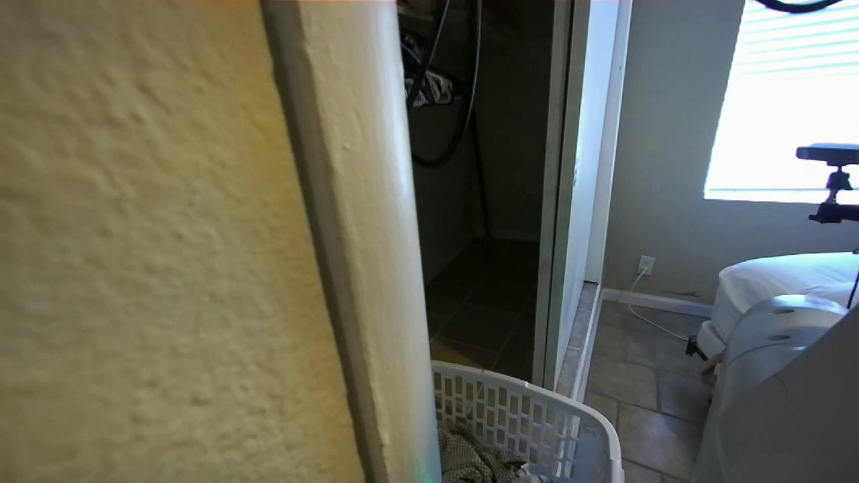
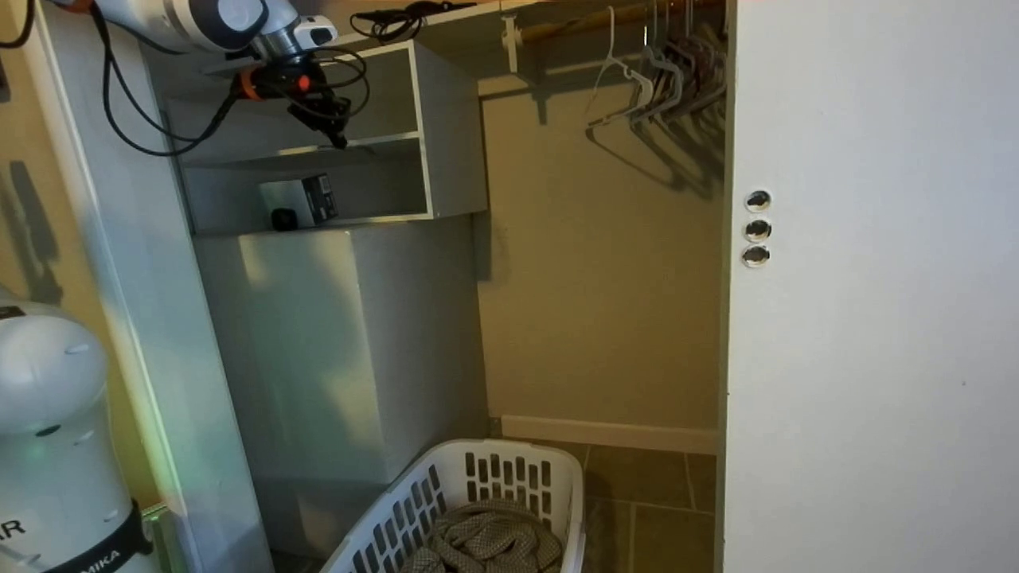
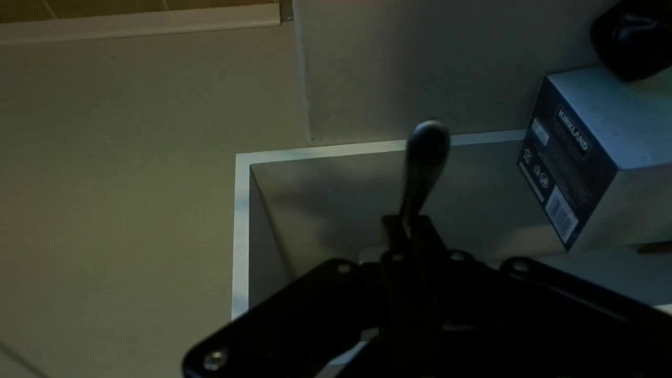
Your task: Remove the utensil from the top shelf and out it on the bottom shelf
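Observation:
The utensil [image 3: 428,144] is a dark metal piece with a rounded, shiny end, seen in the wrist view. My gripper [image 3: 409,223] is shut on its narrow part, and the rounded end sticks out past the fingertips. The rest of it is hidden between the dark fingers. In an exterior view my gripper [image 2: 339,145] hangs in front of the shelf unit, by the board [image 2: 382,139] between the top and bottom shelves. In the wrist view the utensil lies over the bottom shelf [image 3: 325,152], apart from the box. The top shelf [image 2: 390,87] shows in an exterior view.
A Kirkland box [image 2: 290,199] stands on the bottom shelf, with a black object [image 2: 283,219] at its front; the box also shows in the wrist view [image 3: 572,163]. The unit's side panel [image 2: 450,135] bounds the shelves. A laundry basket [image 2: 521,450] is on the floor. Hangers [image 2: 621,115] hang nearby.

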Available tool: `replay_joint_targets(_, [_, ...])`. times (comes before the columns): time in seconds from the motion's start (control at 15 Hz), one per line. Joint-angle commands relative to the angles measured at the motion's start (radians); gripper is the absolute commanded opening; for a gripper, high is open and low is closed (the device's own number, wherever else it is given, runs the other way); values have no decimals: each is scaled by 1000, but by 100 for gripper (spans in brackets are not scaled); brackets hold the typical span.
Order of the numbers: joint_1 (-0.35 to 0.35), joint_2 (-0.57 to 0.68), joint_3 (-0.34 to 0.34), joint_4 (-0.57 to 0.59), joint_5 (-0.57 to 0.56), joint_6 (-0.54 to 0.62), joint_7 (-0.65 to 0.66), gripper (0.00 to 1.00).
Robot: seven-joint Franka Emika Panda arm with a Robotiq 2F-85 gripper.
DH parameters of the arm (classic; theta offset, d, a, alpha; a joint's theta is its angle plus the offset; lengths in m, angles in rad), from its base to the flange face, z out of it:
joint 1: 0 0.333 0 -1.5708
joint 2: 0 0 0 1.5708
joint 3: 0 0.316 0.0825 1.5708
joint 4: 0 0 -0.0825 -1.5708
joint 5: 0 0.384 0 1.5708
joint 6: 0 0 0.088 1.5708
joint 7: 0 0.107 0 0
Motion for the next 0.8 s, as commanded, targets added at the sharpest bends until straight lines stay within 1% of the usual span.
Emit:
replay_joint_targets(0.0, [17,27,-11,-20,35,33,-6,2])
replay_joint_targets(0.13, [21,52,-12,-27,42,80,-19,2])
replay_joint_targets(0.73, [81,206,-18,-62,103,401,-93,2])
